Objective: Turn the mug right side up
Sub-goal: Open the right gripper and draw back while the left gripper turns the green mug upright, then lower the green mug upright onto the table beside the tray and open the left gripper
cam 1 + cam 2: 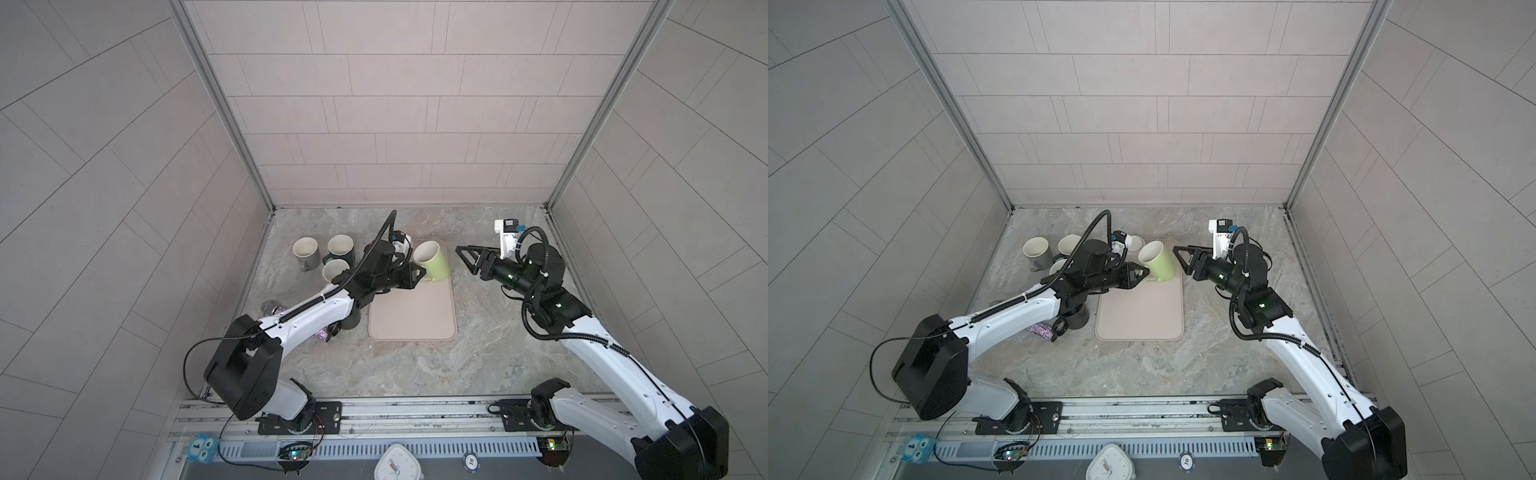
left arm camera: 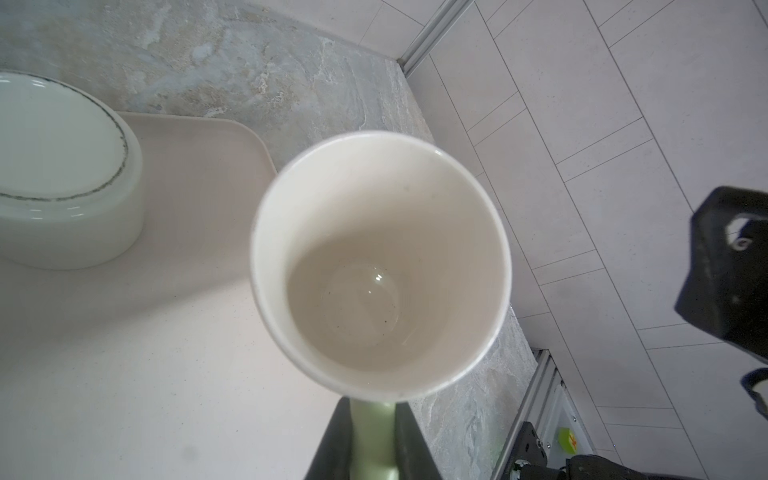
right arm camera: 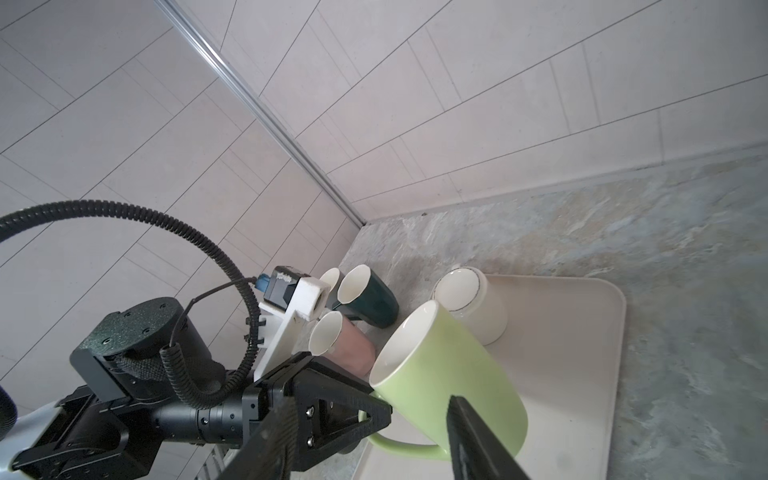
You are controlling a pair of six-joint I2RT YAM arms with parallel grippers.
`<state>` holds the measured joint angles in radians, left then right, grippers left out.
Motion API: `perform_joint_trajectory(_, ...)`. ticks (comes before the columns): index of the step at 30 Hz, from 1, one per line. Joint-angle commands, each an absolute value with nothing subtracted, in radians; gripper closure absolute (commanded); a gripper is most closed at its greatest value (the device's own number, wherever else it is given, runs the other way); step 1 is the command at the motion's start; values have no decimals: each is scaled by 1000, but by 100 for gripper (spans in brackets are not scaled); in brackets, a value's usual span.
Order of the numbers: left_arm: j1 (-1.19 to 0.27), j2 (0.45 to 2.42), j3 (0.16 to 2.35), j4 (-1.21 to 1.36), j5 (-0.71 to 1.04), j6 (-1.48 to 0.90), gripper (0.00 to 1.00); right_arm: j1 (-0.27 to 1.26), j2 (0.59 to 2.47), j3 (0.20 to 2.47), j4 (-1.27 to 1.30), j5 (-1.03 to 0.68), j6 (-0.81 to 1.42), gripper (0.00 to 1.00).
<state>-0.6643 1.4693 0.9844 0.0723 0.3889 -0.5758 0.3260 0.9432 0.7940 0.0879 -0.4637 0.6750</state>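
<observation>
A light green mug (image 1: 432, 262) (image 1: 1158, 262) stands mouth up at the far end of the beige mat (image 1: 411, 316). Its cream inside (image 2: 380, 266) faces the left wrist camera. My left gripper (image 1: 419, 274) (image 1: 1143, 273) (image 2: 372, 411) is shut on the mug's green handle, one black finger on each side. My right gripper (image 1: 465, 261) (image 1: 1179, 260) (image 3: 370, 399) hovers just right of the mug (image 3: 453, 374), open, with nothing between its fingers.
A white mug (image 3: 473, 307) (image 2: 62, 166) sits upside down on the mat's far left corner. A grey mug (image 1: 305, 251), a dark green mug (image 1: 340, 247) and a pink mug (image 3: 349, 345) stand mouth up to the left. A dark grey mug (image 1: 353, 320) lies under my left arm.
</observation>
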Motion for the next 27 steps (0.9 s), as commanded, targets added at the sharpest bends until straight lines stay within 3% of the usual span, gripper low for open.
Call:
perform_joint_trajectory(1,-695,1485,1067,143,352,-514,100,322,853,779,-11,-295,618,41)
perform_joint_trajectory(16,-891,1733,1272,141,184,-444,100,305,462,706,-400,201,585,38)
perform_joint_trajectory(27,-1020,1907,1370,111,-144,-343,100,304,310,666,-508,236,618,36)
